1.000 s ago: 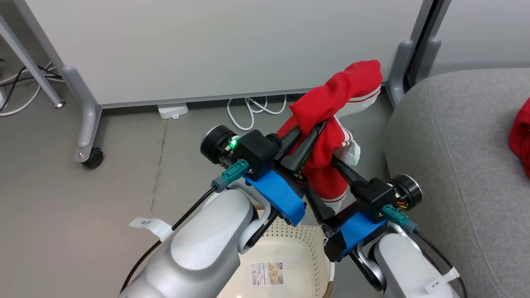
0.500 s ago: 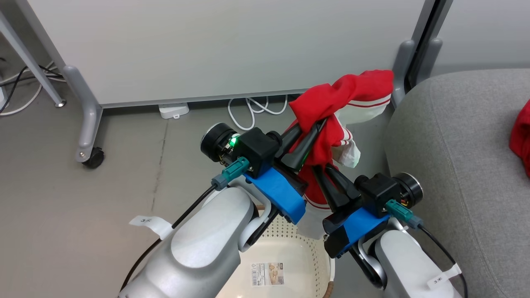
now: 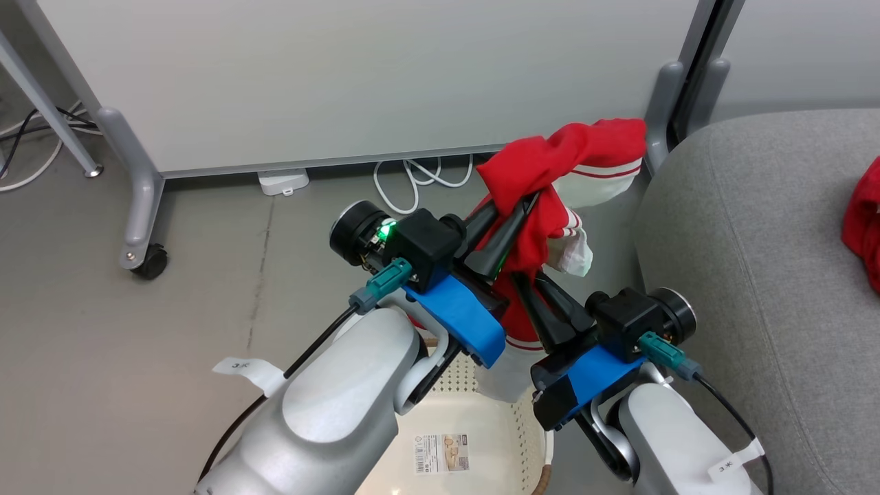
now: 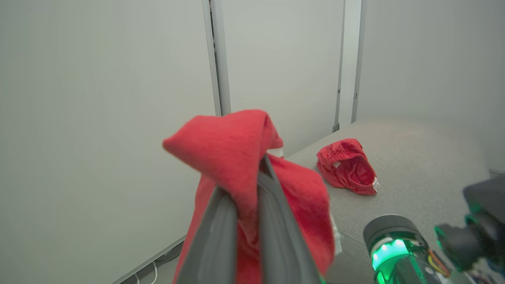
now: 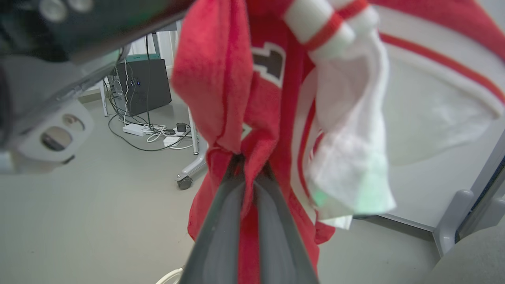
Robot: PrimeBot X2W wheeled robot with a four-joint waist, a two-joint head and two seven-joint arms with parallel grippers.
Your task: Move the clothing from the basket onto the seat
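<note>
Clothing [image 3: 550, 161] | left claw [image 3: 512, 204] pinches it | right claw [image 3: 530, 278] pinches it | apparently above basket [image 3: 547, 450]

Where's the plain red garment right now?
The plain red garment lies on the grey sofa at the far right edge of the head view, well to the right of the red-and-white garment.

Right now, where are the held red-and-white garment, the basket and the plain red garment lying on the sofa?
red-and-white garment [image 3: 550, 161], head view, top red fold.
basket [image 3: 515, 433], head view, perforated inner wall.
plain red garment [image 4: 347, 165], left wrist view, its crumpled middle.
</note>
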